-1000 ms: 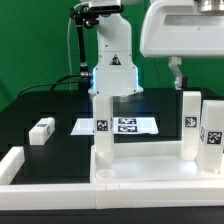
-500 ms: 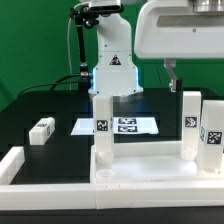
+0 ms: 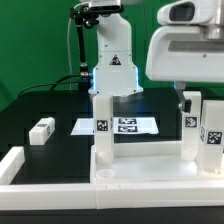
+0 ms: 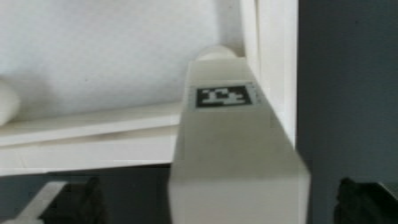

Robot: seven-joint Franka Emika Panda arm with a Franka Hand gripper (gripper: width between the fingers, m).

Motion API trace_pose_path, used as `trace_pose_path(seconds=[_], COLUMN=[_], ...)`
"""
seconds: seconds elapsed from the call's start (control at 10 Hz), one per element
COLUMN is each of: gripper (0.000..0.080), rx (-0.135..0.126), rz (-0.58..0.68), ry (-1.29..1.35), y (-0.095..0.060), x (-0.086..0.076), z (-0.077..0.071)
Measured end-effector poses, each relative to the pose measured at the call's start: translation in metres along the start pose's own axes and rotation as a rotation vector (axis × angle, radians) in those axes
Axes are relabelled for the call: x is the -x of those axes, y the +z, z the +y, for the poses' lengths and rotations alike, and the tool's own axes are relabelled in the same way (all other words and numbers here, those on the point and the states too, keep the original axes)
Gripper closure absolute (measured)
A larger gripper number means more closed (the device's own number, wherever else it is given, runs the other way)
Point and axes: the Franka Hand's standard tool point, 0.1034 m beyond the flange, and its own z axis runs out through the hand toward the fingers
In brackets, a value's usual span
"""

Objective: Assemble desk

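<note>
The desk's tabletop panel lies at the front with its rim up, and leg blocks stand upright on it. One leg stands at the exterior view's left, one at the right, and another at the far right. A loose leg lies on the black table. My gripper hangs just over the top of the far-right leg. In the wrist view that tagged leg rises between the dark fingers of my gripper, which is open; gaps show on both sides.
The marker board lies flat behind the desk. A white border rail runs along the front left. The robot's base stands at the back, before a green wall.
My hand has moved toward the exterior view's right and lower, coming over the far-right leg. The jaws have stayed open. The parts have not moved.
</note>
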Motion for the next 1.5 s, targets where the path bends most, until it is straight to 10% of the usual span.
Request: trace_pose_path(seconds=[0.3,0.6,1.5], gripper=[0.0198,0.0512,0.0511], rx=[0.000,-0.001,-0.032], rz=[0.001,0.000,-0.018], ry=[0.049,0.245,1.072], y=[0.0000,0.0000,0.0021], x=[-0.0004,-0.0003,-0.0031], z=[0.0001,0.0000,0.0075])
